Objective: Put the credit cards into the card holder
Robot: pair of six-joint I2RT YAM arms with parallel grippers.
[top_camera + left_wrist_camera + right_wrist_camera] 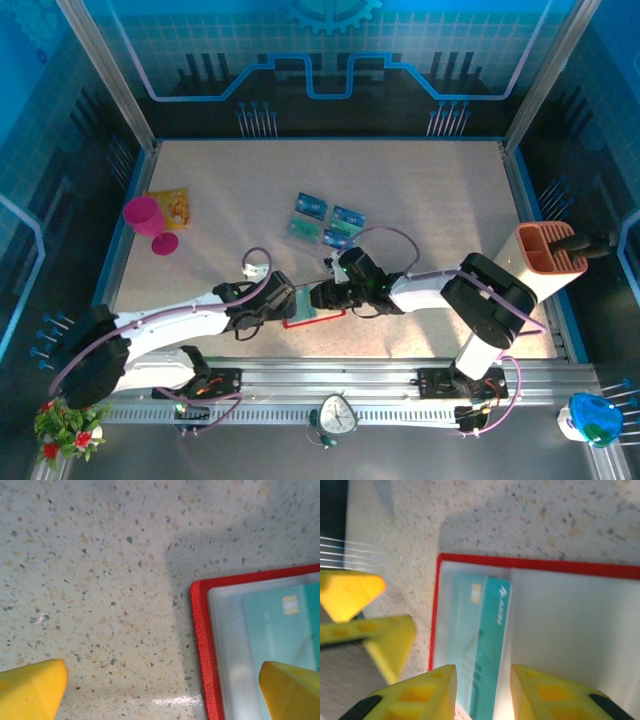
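Right gripper [482, 672] stands partly open over the opened red card holder [535, 565], gripping nothing. A teal credit card [487, 630] sits in the holder's clear pocket. Left gripper [162, 676], wide open and empty, straddles the holder's edge. Loose cards [325, 222] lie just behind the holder. Pink goblet [148, 220] and orange organizer [548, 250] stand well apart.

Pale beige tabletop [100, 580], flecked with grey and tan specks. Card holder [535, 565] red-edged, its pockets frosted white. The card [492, 640] inside it is teal-green with a small gold chip. Loose credit cards [325, 222] blue and teal. Fingers [427, 695] bright yellow.
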